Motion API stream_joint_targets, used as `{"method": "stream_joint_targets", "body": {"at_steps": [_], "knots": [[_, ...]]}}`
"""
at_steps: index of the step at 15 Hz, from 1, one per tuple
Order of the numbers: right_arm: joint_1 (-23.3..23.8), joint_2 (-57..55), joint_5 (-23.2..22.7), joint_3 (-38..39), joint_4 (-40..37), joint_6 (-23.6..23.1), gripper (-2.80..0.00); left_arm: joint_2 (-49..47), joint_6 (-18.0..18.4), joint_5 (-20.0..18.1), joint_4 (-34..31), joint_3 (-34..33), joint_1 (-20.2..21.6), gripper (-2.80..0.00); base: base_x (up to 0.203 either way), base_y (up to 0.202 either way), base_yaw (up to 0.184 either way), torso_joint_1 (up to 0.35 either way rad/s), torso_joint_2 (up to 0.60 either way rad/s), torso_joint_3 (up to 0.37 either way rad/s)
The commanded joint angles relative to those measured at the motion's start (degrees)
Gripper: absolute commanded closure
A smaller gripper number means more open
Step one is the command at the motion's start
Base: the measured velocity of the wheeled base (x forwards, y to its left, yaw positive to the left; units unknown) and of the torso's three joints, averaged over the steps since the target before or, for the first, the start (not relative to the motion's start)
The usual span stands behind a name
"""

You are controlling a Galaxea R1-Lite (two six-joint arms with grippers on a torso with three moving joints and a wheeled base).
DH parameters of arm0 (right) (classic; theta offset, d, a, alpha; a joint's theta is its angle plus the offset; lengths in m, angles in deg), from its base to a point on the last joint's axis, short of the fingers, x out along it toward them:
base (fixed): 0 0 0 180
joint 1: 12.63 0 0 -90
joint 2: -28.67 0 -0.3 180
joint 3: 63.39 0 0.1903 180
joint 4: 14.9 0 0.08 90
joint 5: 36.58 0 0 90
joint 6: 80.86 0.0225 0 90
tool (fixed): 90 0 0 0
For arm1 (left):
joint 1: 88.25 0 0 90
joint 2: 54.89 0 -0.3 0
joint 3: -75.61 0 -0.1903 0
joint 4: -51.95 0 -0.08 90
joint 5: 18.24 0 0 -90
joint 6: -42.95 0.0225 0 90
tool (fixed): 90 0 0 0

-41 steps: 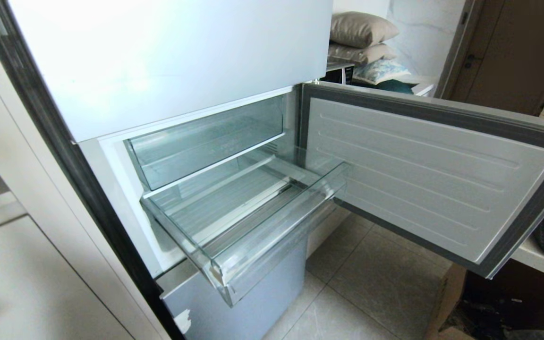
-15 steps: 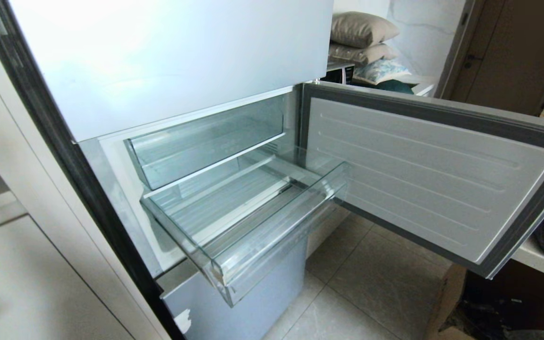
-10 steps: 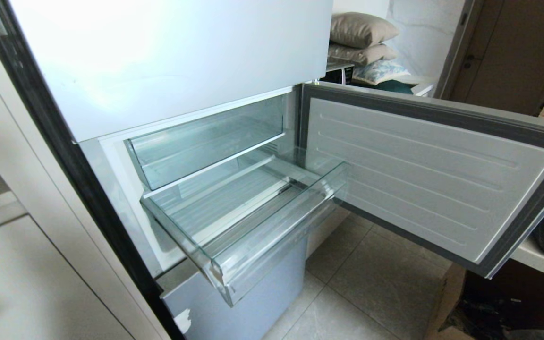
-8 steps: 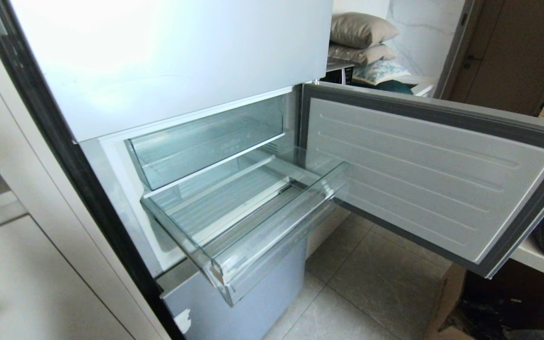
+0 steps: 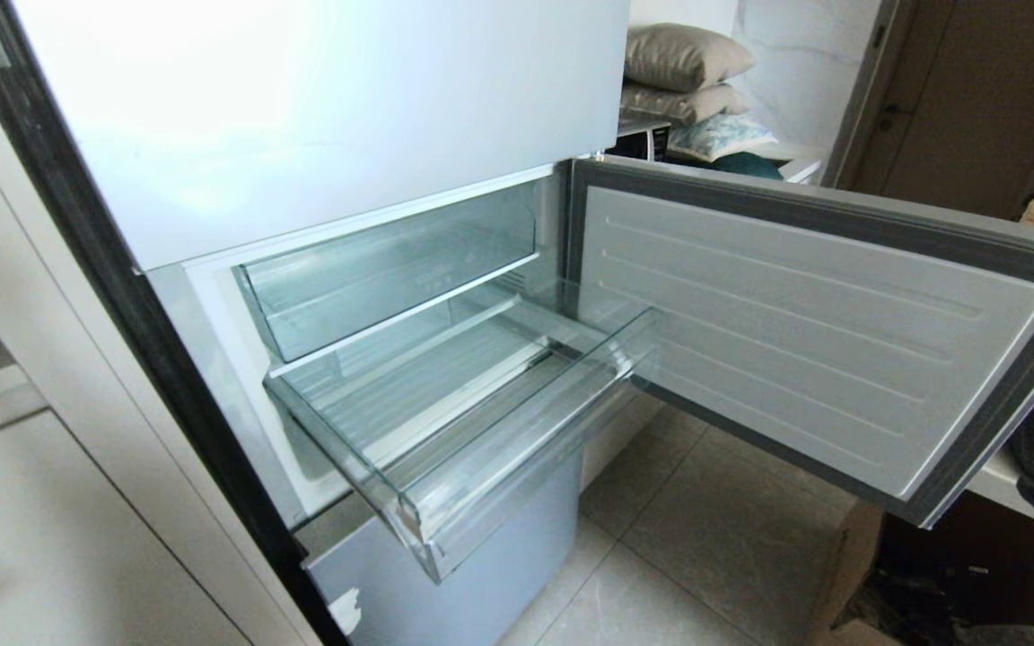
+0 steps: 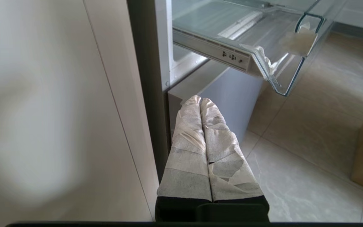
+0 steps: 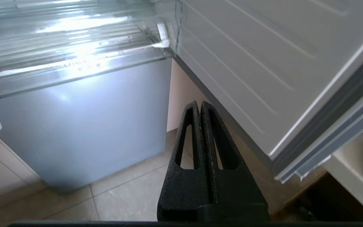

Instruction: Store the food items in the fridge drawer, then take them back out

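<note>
The fridge drawer [image 5: 517, 449] is clear plastic and stands pulled out, its ribbed floor bare. It also shows in the left wrist view as the fridge drawer [image 6: 263, 41] and in the right wrist view as the fridge drawer [image 7: 74, 47]. The food items are out of view. My left gripper [image 6: 200, 100], fingers wrapped in pale tape, is shut on nothing, low beside the fridge's left edge below the drawer's corner. My right gripper [image 7: 198, 103], black, is shut and empty, low above the floor between the lower fridge panel and the open door. Only the right gripper shows in the head view.
A taller clear bin [image 5: 391, 260] sits above the drawer. The open fridge door [image 5: 804, 323] swings out on the right. Below is a grey-blue lower panel [image 5: 481, 556]. A cardboard box [image 5: 849, 574] stands on the tiled floor at lower right, and a pale cabinet [image 5: 50, 538] flanks the left.
The drawer, bin and door stand as before. The head view has shifted a touch, and a dark shape at its right edge reaches slightly lower.
</note>
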Motion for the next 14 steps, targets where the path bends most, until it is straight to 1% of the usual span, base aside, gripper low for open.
{"method": "stream_joint_targets", "body": {"at_steps": [1,8,10,12,14], "knots": [[-0.19,-0.19,-0.17,0.46,0.34,-0.12,0.0,0.02,-0.01,0.04,-0.01,0.01,0.03,0.0,-0.003,0.003,0.07,0.006,0.01,0.001],[-0.19,-0.84,-0.17,1.77,0.02,-0.03,0.0,0.02,-0.01,0.04,-0.01,0.01,0.03,0.0,0.002,-0.006,0.17,0.003,0.0,0.004],[0.25,-1.35,0.12,3.86,0.46,-0.26,0.0,0.02,-0.01,0.04,-0.01,0.01,0.03,0.0,0.002,-0.01,0.172,0.002,0.0,0.0],[2.11,-1.65,0.11,5.82,0.59,-0.29,0.0,0.02,-0.01,0.04,-0.01,0.01,0.03,0.0,0.003,-0.009,0.175,0.007,0.0,0.006],[2.35,-2.8,0.11,7.8,0.65,-0.21,0.0,0.02,-0.01,0.04,-0.01,0.01,0.03,0.0,0.001,-0.008,0.175,0.001,0.0,0.001]]}}
